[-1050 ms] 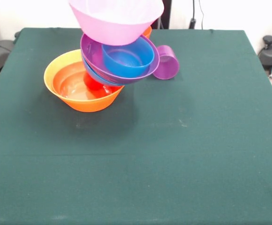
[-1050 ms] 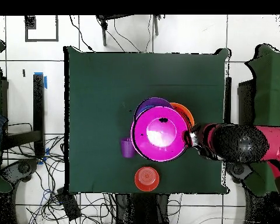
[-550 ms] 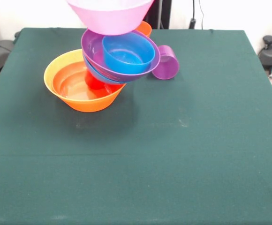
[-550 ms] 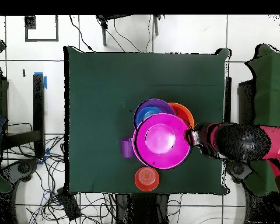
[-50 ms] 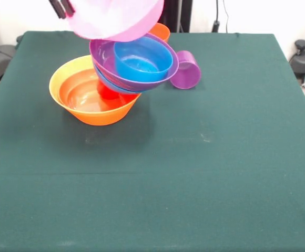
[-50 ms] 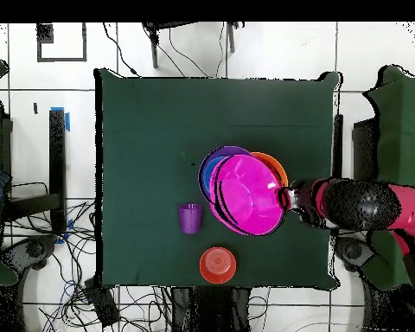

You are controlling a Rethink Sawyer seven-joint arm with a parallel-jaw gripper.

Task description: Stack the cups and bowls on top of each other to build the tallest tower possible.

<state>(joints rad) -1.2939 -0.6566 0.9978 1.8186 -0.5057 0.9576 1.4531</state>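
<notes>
My gripper (image 5: 62, 7) is shut on the rim of the large pink bowl (image 5: 118, 18), holding it tilted in the air above the tower. In the overhead view the gripper (image 6: 286, 200) sits at the right edge of the pink bowl (image 6: 248, 192). The tower's base is the large orange bowl (image 5: 89, 100), with a red-orange bowl nested inside. A red piece (image 5: 108, 92) props up a leaning blue bowl and purple bowl (image 5: 102, 55). A small blue bowl (image 5: 142, 58) rests in the purple one. The purple cup (image 5: 186, 69) lies on its side beside the tower.
A small orange bowl (image 5: 161, 31) stands behind the tower, half hidden by the pink bowl; from above this orange bowl (image 6: 217, 264) is near the table's bottom edge. The green table cloth (image 5: 194, 173) covers the table.
The pink bowl has come down, tilted, and shifted left in the front view. From above it has slid right, uncovering the purple cup. The gripper's fingers now show in the front view.
</notes>
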